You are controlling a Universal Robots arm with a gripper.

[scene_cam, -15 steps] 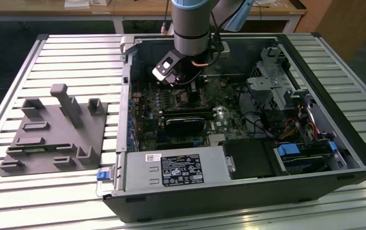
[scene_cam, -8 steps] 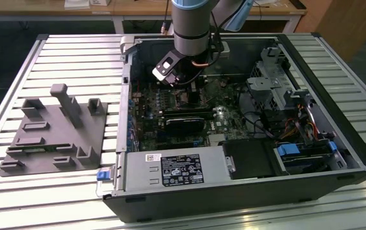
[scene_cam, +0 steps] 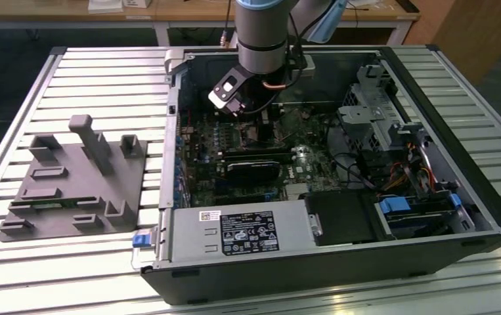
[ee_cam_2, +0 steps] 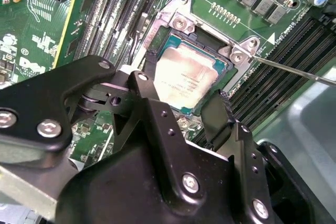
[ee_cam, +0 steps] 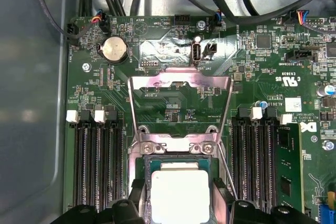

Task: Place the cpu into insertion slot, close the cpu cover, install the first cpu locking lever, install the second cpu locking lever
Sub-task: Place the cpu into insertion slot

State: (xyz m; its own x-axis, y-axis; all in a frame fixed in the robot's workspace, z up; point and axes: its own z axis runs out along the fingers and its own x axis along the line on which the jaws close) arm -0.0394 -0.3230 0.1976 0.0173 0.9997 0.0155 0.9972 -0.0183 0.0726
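Gripper [ee_cam_2: 182, 83] is down at the slot [ee_cam_2: 206, 39], with the jaws parked one on each side of the cpu [ee_cam: 179, 195], right by its edges. They're not pinching it, just clear of it. The cpu lies flat in the slot, silver top up. The cover [ee_cam: 178, 81] is flipped open away from the slot, and green board [ee_cam: 252, 72] is visible through its window. A thin lever [ee_cam_2: 294, 70] sticks out beside the slot. Memory slots [ee_cam: 94, 166] flank the slot on two sides. The board sits inside the open case [scene_cam: 488, 197]. In the first wrist view the bottom of the picture cuts off one edge of the cpu. In the exterior view the arm [scene_cam: 263, 39] covers the slot area.
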